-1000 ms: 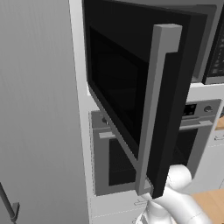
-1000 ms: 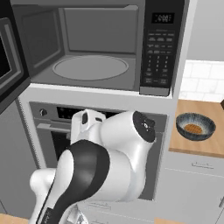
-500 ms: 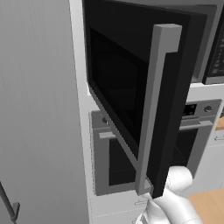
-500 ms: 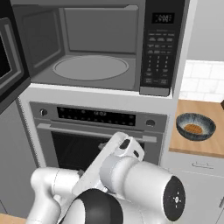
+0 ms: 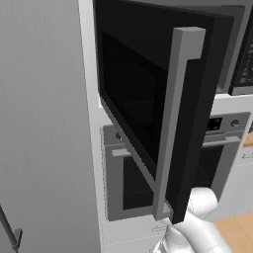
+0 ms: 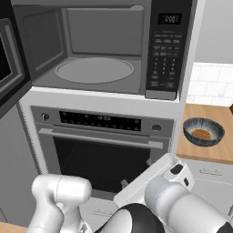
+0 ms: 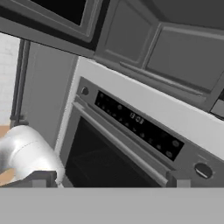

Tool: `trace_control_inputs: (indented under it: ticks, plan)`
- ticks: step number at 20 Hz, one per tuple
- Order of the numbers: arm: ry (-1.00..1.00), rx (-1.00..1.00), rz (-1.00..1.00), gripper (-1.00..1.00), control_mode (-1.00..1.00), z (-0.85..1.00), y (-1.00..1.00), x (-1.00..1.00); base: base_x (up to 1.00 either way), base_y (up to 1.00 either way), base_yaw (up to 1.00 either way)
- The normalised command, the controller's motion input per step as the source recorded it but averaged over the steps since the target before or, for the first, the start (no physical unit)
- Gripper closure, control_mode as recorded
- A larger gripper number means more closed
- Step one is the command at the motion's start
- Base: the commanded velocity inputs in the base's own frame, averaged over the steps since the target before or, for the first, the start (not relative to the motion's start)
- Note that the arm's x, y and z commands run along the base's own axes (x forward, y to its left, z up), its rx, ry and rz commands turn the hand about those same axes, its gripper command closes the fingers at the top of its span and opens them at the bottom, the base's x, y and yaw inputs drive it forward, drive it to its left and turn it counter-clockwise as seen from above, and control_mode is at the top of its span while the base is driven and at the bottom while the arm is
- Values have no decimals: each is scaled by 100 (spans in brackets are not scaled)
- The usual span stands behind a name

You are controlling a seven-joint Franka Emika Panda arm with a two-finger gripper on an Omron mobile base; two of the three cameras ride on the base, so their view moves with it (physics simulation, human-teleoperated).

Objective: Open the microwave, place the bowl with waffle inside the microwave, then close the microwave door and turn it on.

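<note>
The microwave (image 6: pixel 109 45) stands open, showing its grey cavity with a round glass plate (image 6: pixel 94 70) and a button panel (image 6: pixel 166 50). Its black door (image 5: pixel 143 104) is swung out to the left, and the grey vertical handle (image 5: pixel 175 123) faces the left base camera. The bowl with waffle (image 6: pixel 203 132) sits on the wooden counter (image 6: pixel 214 152) to the right of the oven. My gripper (image 6: pixel 136 174) hangs low in front of the oven door, open and holding nothing. In the hand view its fingertips (image 7: pixel 41 178) stand wide apart, pointing at the oven panel.
Under the microwave is a silver-framed oven (image 6: pixel 102 152) with two knobs and a horizontal handle (image 6: pixel 100 138). A tall grey cabinet (image 5: pixel 44 123) fills the left. White tiles (image 6: pixel 211 84) back the counter. My own arm (image 6: pixel 182 214) crowds the space before the oven.
My arm has folded down and swung right, across the front of the oven. The microwave door and the bowl have not moved.
</note>
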Motion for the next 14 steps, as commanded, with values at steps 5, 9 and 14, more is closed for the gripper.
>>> trace_control_inputs:
  ticks: [5, 9, 14]
  plan:
    - [1, 1, 0, -100, -100, -30, -42, 70, 0, 0, 0]
    - [0, 0, 0, -100, -100, -39, -24, 75, 0, 0, 0]
    - [0, 0, 0, -100, -100, -39, -26, 69, 0, 0, 0]
